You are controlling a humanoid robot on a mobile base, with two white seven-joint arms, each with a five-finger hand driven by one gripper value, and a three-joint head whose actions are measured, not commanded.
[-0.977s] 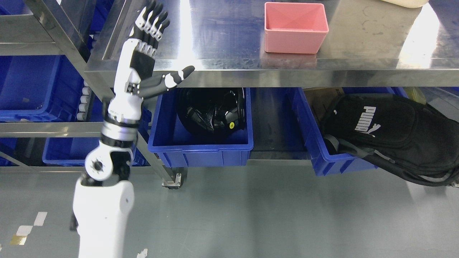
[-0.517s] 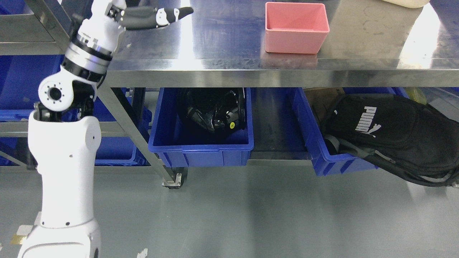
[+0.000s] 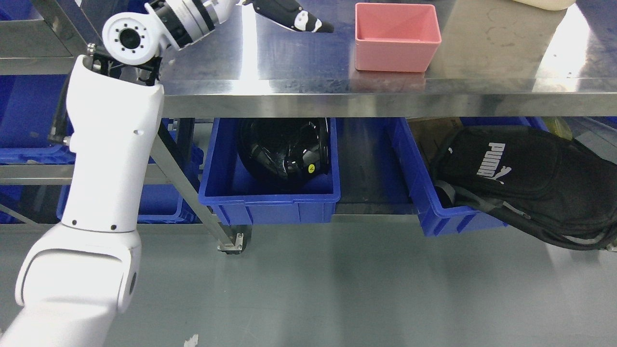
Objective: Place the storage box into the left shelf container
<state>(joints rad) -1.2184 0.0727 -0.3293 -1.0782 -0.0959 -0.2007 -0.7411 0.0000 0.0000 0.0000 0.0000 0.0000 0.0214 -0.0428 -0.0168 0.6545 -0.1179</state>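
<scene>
The storage box (image 3: 397, 36) is pink, open-topped and empty, and it stands upright on the steel table (image 3: 482, 62) near its front edge. My left arm rises from the lower left and reaches over the table top. Of my left hand (image 3: 295, 17) only a black-and-white thumb shows, stretched out toward the box and a short gap to its left. The other fingers are cut off by the top edge, and the hand holds nothing. On the left stands a steel shelf holding blue containers (image 3: 29, 111), partly hidden behind my arm.
Under the table, a blue bin (image 3: 270, 200) holds a black helmet (image 3: 284, 149). A second blue bin (image 3: 431, 212) on the right carries a black bag (image 3: 525, 178) that hangs over its rim. A table leg with a caster (image 3: 235, 243) stands on the grey floor.
My left arm has swung up and to the right, from in front of the table edge to over the table top. The hand now sits close to the pink box. The box has not moved.
</scene>
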